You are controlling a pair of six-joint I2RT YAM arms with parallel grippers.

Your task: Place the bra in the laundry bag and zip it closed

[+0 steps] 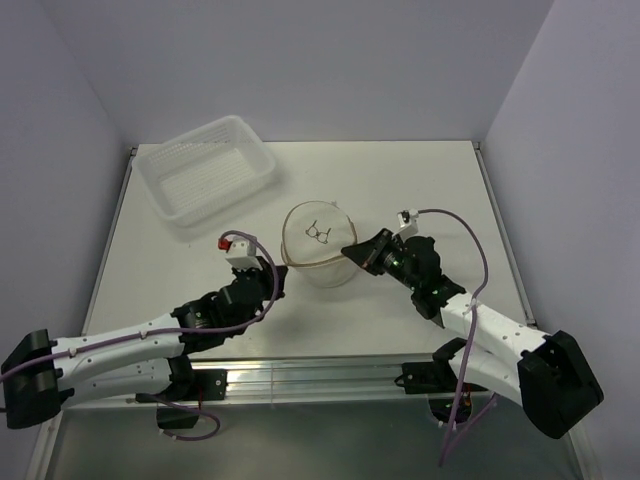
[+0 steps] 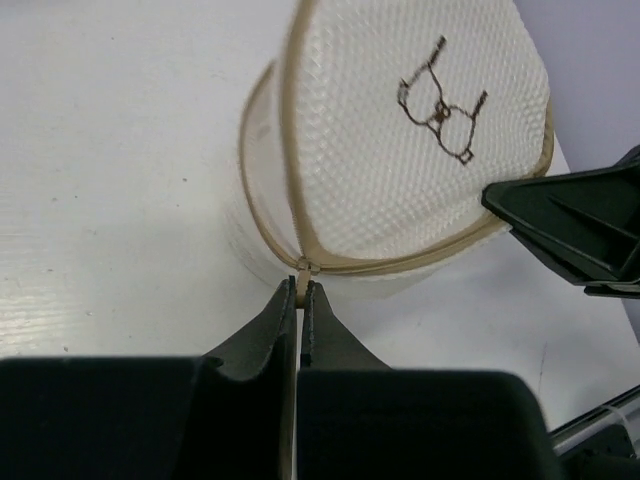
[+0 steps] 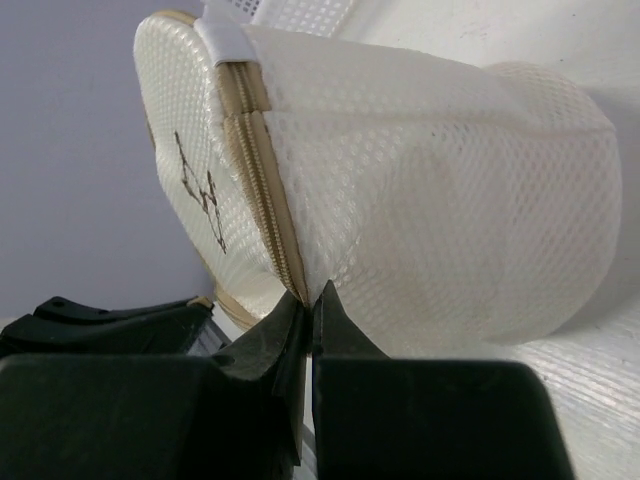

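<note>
The laundry bag (image 1: 318, 243) stands mid-table, its round white mesh top with the black bra icon (image 2: 438, 105) facing up. A tan zipper (image 3: 262, 180) runs round its rim; the two tan bands gape apart on the left side in the left wrist view. My left gripper (image 2: 302, 287) is shut on the small tan zipper pull (image 2: 303, 270) at the bag's near rim. My right gripper (image 3: 312, 295) is shut on the bag's mesh wall just beside the zipper seam. The bra is hidden; only a dim rounded shade shows through the mesh.
A white perforated plastic basket (image 1: 230, 197) sits at the back left of the table. The two arms close in on the bag from both sides, with the right gripper (image 1: 352, 251) and left gripper (image 1: 281, 289) a bag's width apart. A metal rail (image 1: 320, 375) lines the near edge.
</note>
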